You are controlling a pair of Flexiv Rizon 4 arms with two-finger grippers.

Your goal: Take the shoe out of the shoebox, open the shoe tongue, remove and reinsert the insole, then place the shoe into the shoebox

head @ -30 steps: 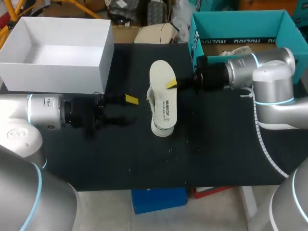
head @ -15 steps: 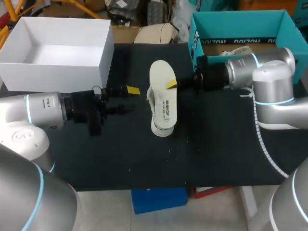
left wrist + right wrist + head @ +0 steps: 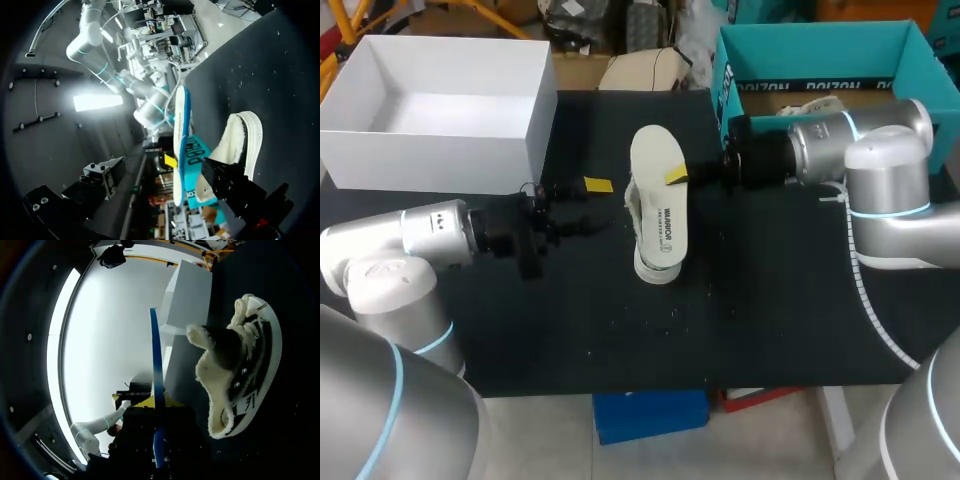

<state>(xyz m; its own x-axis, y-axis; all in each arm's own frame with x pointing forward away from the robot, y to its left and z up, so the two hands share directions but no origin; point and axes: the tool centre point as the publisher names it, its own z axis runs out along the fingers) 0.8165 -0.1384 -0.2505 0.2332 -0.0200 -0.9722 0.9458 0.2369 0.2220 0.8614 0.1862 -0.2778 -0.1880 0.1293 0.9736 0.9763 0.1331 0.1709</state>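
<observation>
Spreading under everything, the black table [image 3: 770,320] carries a white shoebox [image 3: 440,150] at its far left and a teal box [image 3: 820,60] at its far right. Mid-table, the shoe [image 3: 655,262] stands on its sole. The right gripper [image 3: 677,178] clamps the insole [image 3: 655,150] just above it. The left gripper [image 3: 598,205] is spread and empty, near the shoe.

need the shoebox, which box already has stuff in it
The teal box; something pale lies inside it, while the white box shows only bare floor.
</observation>
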